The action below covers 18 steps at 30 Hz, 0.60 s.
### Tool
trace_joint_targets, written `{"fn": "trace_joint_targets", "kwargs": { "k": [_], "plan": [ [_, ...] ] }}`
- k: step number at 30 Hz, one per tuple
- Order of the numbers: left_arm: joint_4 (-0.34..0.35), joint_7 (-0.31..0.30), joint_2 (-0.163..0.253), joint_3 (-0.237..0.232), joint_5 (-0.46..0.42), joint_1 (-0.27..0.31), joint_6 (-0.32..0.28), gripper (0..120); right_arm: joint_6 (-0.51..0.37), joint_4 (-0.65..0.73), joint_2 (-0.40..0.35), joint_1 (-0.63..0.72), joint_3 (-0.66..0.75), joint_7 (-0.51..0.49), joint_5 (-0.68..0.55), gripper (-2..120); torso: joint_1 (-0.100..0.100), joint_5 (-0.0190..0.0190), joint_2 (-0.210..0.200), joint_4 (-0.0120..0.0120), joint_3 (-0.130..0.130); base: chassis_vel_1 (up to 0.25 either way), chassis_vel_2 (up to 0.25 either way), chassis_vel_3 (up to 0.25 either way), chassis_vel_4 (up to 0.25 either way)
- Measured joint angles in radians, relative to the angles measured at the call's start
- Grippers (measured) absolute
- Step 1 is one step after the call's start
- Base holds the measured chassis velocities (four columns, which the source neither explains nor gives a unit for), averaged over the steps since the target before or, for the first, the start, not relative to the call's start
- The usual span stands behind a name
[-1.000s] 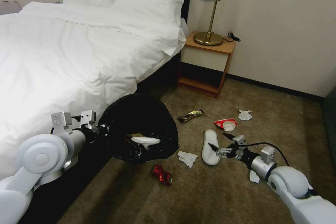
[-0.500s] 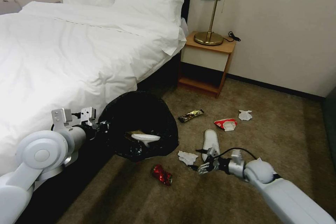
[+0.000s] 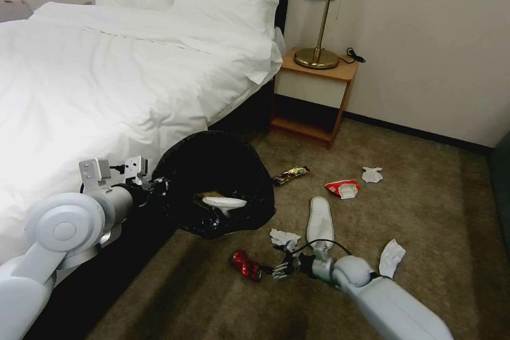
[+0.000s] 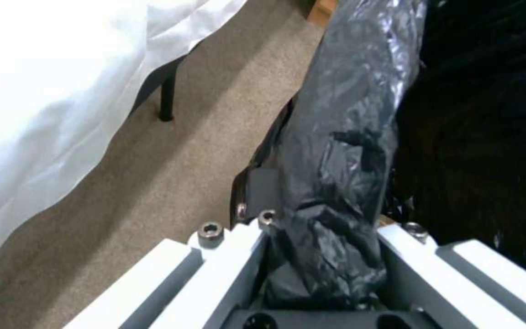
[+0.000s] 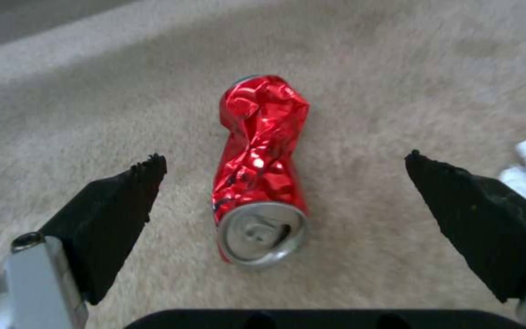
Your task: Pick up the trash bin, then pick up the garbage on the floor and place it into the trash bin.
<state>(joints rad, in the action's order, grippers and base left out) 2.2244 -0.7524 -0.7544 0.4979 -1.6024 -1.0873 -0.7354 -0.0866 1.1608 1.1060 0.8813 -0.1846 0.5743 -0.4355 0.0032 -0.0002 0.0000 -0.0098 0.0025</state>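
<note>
Bin: round black-bagged trash bin lifted beside the bed, rim clamped in left gripper; one white slipper inside.
Right gripper: jaws spread, straddling crushed red can on carpet.
Remaining: second slipper, tissues, wrappers.

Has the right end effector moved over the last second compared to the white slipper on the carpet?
Yes. The right end effector swung from beside the flat white slipper toward the robot's left, and now sits open next to the crushed red metal can.
</note>
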Motion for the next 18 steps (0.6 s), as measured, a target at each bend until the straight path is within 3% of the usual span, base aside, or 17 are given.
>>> {"fn": "trace_joint_targets", "kwargs": {
  "k": [6, 18],
  "plan": [
    [0.012, 0.004, -0.021, -0.001, 0.014, -0.011, 0.0, 0, -0.053, -0.038, 0.076, -0.003, -0.069, -0.175, -0.037, 100, 0.0, 0.0001, 0.0, 0.0, 0.0, 0.0, 0.0, 0.0, 0.0],
    [0.019, 0.011, -0.045, -0.003, 0.023, -0.015, 0.0, 0, -0.129, -0.026, 0.087, -0.014, -0.107, -0.284, -0.069, 100, 0.0, 0.0001, 0.0, -0.0002, 0.0, 0.0, 0.0, 0.0, 0.0]
  ]
}}
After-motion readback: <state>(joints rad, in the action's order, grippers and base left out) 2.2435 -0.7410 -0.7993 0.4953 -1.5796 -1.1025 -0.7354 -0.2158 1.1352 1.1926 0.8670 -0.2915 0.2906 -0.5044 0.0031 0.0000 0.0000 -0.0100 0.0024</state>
